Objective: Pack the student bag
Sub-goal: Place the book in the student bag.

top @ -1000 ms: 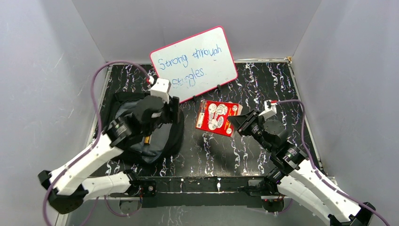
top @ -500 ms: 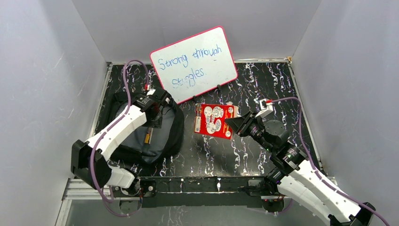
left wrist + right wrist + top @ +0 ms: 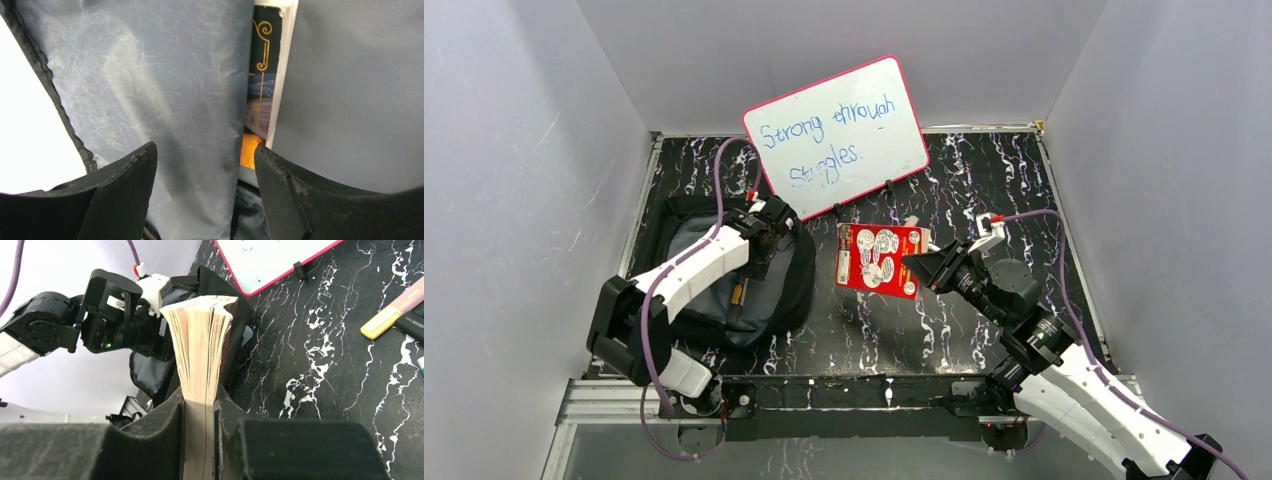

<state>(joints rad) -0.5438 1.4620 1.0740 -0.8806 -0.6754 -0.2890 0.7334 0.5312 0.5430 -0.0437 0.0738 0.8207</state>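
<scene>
The black student bag (image 3: 789, 290) with grey lining (image 3: 170, 85) lies open at the left of the table. A book (image 3: 264, 75) with an orange and dark cover sits inside it. My left gripper (image 3: 759, 255) is open, its jaws down inside the bag mouth, astride a fold of lining (image 3: 200, 165). My right gripper (image 3: 921, 265) is shut on a red book (image 3: 879, 258) and holds it above the table, just right of the bag. In the right wrist view the book's page edge (image 3: 200, 340) stands between my fingers (image 3: 165, 415), with the bag (image 3: 215, 285) behind it.
A whiteboard (image 3: 839, 130) with blue writing leans at the back. A yellow-pink highlighter (image 3: 395, 310) and other markers lie on the black marbled table (image 3: 984, 170) at the right. Grey walls enclose the table on three sides.
My left arm has lowered and reached further into the bag mouth. My right gripper has carried the red book a little leftward, toward the bag.
</scene>
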